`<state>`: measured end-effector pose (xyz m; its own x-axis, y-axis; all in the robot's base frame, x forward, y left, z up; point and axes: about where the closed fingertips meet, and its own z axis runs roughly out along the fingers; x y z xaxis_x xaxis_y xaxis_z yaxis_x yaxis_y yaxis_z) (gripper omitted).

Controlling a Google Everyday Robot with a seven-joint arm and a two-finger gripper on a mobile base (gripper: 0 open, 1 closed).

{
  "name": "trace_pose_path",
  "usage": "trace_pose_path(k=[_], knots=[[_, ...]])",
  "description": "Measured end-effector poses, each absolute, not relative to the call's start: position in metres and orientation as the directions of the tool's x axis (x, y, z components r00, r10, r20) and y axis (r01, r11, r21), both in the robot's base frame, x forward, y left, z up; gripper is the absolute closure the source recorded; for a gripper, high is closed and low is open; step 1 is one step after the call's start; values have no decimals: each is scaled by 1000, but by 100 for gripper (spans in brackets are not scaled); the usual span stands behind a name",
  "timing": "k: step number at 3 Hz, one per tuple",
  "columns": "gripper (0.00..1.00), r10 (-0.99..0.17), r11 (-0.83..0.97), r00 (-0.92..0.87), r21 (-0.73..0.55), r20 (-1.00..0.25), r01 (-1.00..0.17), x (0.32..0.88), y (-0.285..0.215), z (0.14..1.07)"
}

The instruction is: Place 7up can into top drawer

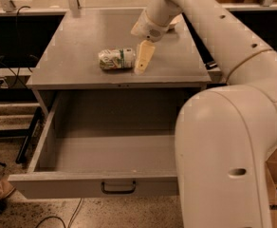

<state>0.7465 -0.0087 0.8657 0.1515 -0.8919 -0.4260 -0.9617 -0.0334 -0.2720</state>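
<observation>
The 7up can (115, 59) lies on its side on the grey cabinet top (81, 42), near the front edge; it is whitish with green markings. My gripper (143, 58) hangs from the cream arm and points down at the cabinet top, right beside the can's right end. The top drawer (96, 184) is pulled wide open below, with nothing in it, and its dark handle (118, 189) faces the front.
My large white arm (224, 151) fills the right side and hides the drawer's right part. A cream bowl's edge (173, 22) shows behind the arm at the back right of the top. Dark shelves and cables (15, 27) lie at the left, above a speckled floor.
</observation>
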Motion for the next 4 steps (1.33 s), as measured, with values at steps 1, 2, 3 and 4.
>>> trace_pose_path(k=[1, 2, 3, 4], knots=[[0, -908, -38, 138, -249, -397, -968, 754, 4, 854], [19, -911, -44, 134, -233, -389, -971, 758, 14, 847], [50, -906, -42, 123, -205, -405, -978, 757, 25, 841], [73, -896, -22, 93, -165, -435, -986, 755, 29, 836]])
